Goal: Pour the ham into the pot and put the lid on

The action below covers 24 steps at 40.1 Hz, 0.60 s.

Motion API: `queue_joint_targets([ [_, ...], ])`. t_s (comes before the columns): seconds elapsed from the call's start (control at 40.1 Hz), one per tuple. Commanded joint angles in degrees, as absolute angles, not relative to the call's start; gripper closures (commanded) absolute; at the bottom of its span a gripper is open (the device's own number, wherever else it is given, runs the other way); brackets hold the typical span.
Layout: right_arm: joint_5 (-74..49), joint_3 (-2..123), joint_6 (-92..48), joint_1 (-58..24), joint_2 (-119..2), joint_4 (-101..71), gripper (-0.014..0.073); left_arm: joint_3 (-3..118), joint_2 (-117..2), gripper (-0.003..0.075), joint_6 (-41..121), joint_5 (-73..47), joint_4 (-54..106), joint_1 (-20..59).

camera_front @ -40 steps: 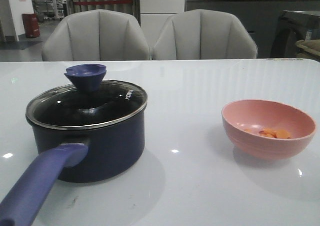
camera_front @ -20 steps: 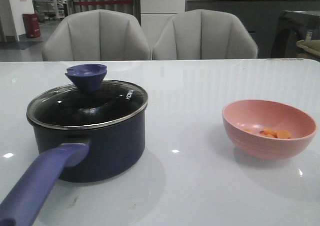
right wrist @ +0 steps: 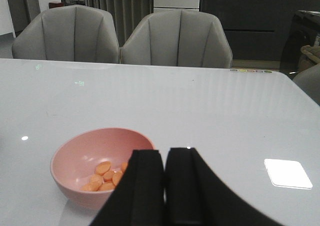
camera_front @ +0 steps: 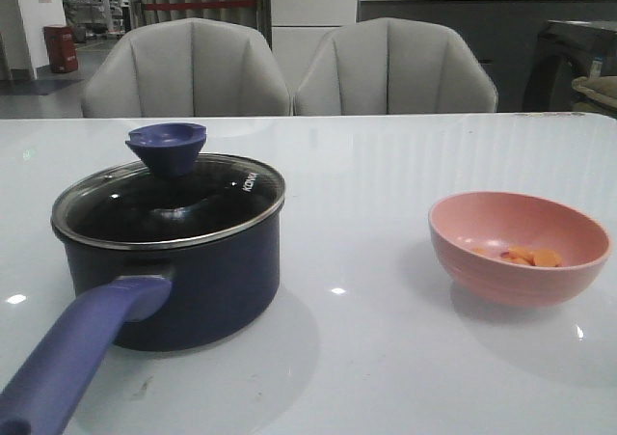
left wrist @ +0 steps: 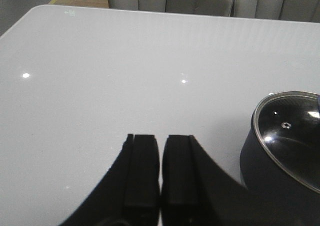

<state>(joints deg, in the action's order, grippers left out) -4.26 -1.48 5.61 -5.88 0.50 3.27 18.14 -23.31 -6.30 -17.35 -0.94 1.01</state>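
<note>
The dark navy pot [camera_front: 183,281] stands at the table's left, its purple-blue handle [camera_front: 77,353] pointing toward the front edge. The glass lid [camera_front: 169,202] with the blue knob [camera_front: 166,146] rests on it. Orange-pink ham slices [camera_front: 528,257] lie in a pink bowl [camera_front: 518,247] at the right. My left gripper [left wrist: 161,138] is shut and empty, with the pot [left wrist: 272,161] and lid [left wrist: 295,136] beside it. Shut and empty too, my right gripper [right wrist: 164,153] hangs just beside the bowl [right wrist: 97,166] holding the ham [right wrist: 105,175]. Neither gripper shows in the front view.
Two grey chairs [camera_front: 289,68] stand behind the white table [camera_front: 386,165]. A dark counter and cabinets lie farther back.
</note>
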Motion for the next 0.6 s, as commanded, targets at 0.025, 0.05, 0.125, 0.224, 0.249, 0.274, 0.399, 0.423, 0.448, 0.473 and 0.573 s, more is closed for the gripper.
queue_joint_targets([
  [0.025,0.6,-2.1,5.4,-5.7,1.6,3.9,0.0433,20.2,-24.0,0.052,-6.8,-13.4,-1.5,0.9],
  [0.05,0.6,-2.1,5.4,-5.7,1.6,3.9,0.0433,20.2,-24.0,0.0488,-6.8,-13.4,-1.5,0.9],
  [0.125,0.6,-2.1,5.4,-5.7,1.6,3.9,0.0433,20.3,-24.0,0.0381,-6.8,-13.4,-1.5,0.9],
  [0.224,0.6,-2.1,5.4,-5.7,1.6,3.9,0.0433,20.3,-24.0,0.0189,-6.8,-13.4,-1.6,0.9],
  [0.249,0.6,-2.1,5.4,-5.7,1.6,3.9,0.0433,20.3,-24.0,0.0159,-6.8,-13.4,-1.6,0.9],
  [0.274,0.6,-2.1,5.4,-5.7,1.6,3.9,0.0433,20.3,-24.0,0.0128,-6.8,-13.4,-1.6,0.9],
  [0.399,0.6,-2.1,5.4,-5.7,1.6,3.9,0.0433,20.3,-24.0,0.0106,-6.8,-13.4,-1.1,0.9],
  [0.423,0.6,-2.1,5.4,-5.7,1.6,3.9,0.0433,20.3,-24.0,0.0109,-6.8,-13.4,-1.1,0.9],
  [0.448,0.6,-2.1,5.4,-5.7,1.6,3.9,0.0433,20.3,-24.0,0.0114,-6.8,-13.4,-1.1,0.9],
  [0.473,0.6,-2.1,5.4,-5.7,1.6,3.9,0.0433,20.2,-24.0,0.0116,-6.8,-13.4,-1.1,0.9],
  [0.573,0.6,-2.1,5.4,-5.7,1.6,3.9,0.0433,19.9,-24.0,0.0127,-6.8,-13.1,-0.5,0.9],
])
